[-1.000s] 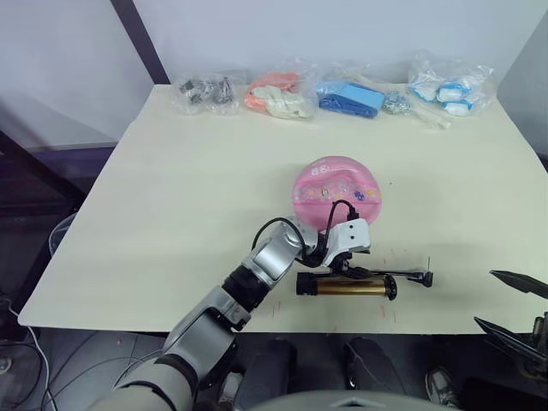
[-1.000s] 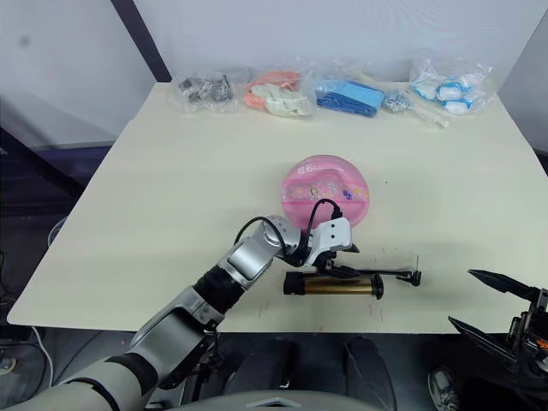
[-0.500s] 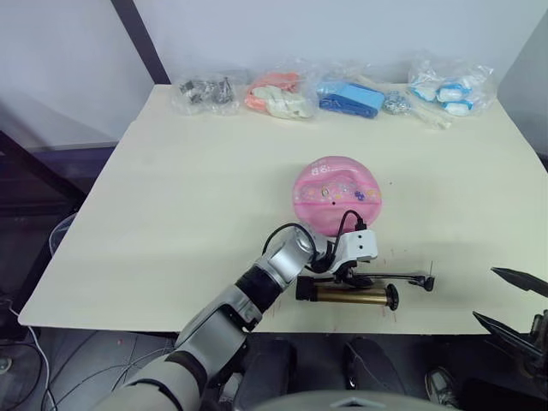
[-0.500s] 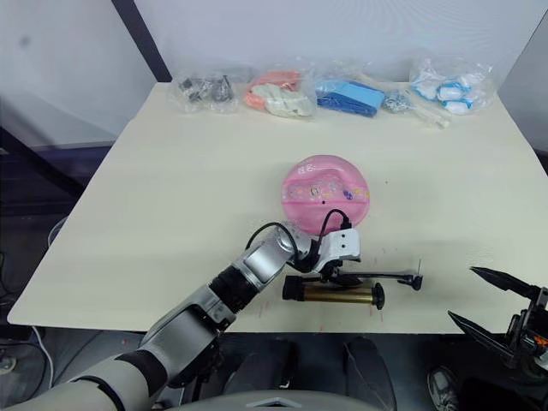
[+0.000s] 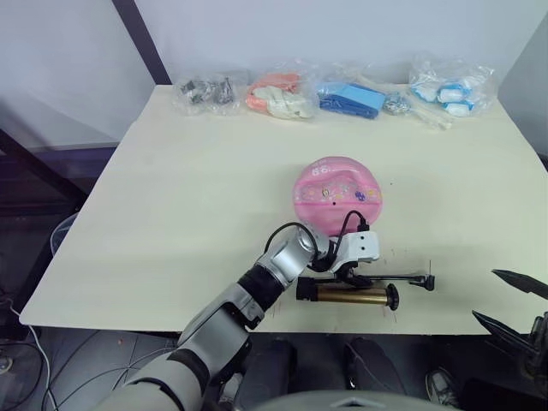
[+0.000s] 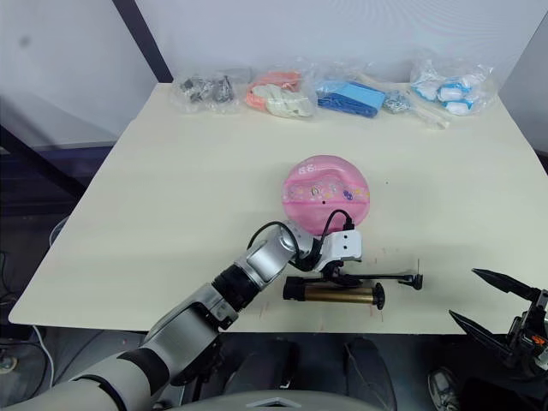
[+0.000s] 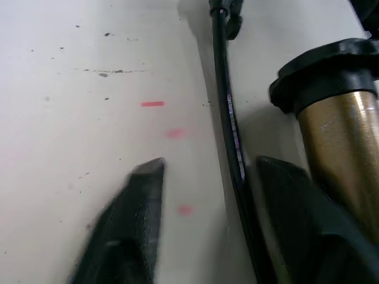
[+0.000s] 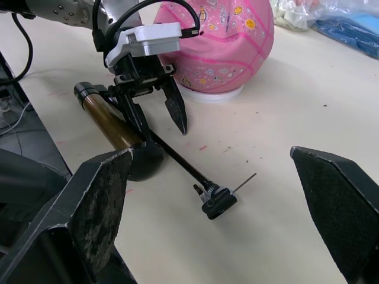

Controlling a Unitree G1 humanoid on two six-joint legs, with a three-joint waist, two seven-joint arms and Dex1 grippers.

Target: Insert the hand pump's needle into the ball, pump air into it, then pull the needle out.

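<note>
Pump [image 5: 347, 296] lies on the bench [image 5: 171, 214] just in front of the ball [image 5: 336, 192]; left claw [image 8: 155, 112], open, straddles its hose [image 7: 228, 118] ready to grip. Right claw [image 8: 219, 213] waits wide open, empty.

Four clear bags [image 5: 330, 92] of small items line the table's [image 5: 171, 197] far edge (well apart from everything else).

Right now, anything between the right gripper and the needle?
No. In the right wrist view, bare table lies between the open right gripper and the needle.
</note>
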